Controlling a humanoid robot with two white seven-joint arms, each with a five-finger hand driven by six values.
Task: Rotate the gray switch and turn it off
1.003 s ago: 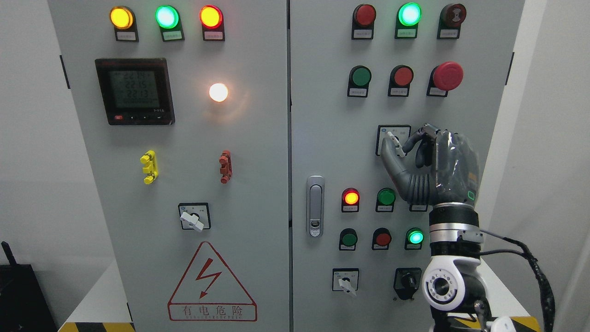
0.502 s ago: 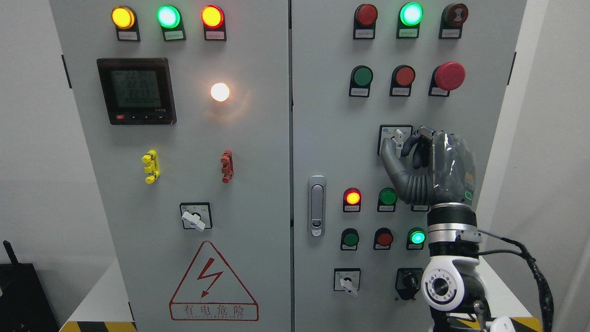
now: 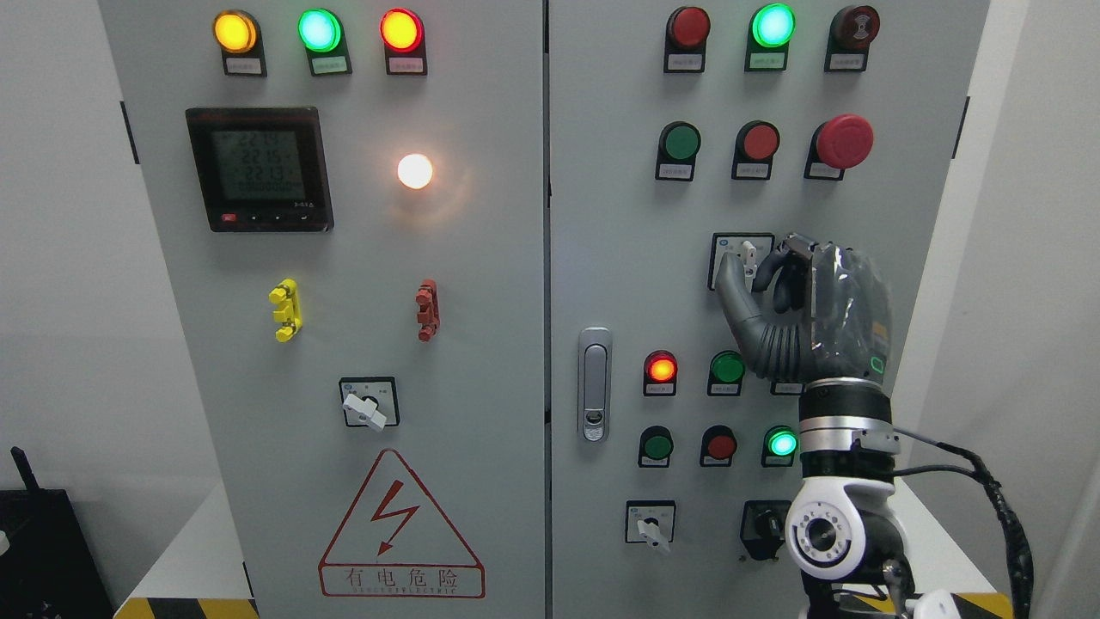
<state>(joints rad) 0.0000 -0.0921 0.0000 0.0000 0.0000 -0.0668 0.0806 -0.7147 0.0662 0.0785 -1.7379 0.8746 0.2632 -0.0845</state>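
Observation:
The gray rotary switch point(image 3: 748, 256) sits on a square black-framed plate on the right cabinet door, below the red mushroom button. Its pale lever stands nearly upright. My right hand point(image 3: 758, 268) rises from the lower right and pinches that lever between thumb and curled fingers; the thumb and fingers hide part of the plate's lower half. My left arm does not show.
Lit green, red and yellow lamps and push buttons dot both doors of the cabinet point(image 3: 481, 258). A red mushroom button point(image 3: 844, 141) is above my hand. More rotary switches point(image 3: 650, 525) point(image 3: 368, 406) sit lower down. A door latch point(image 3: 594, 383) is left of my wrist.
The lever in my right hand has turned from a leftward tilt to nearly upright. The cabinet has shifted slightly to the right in my view.

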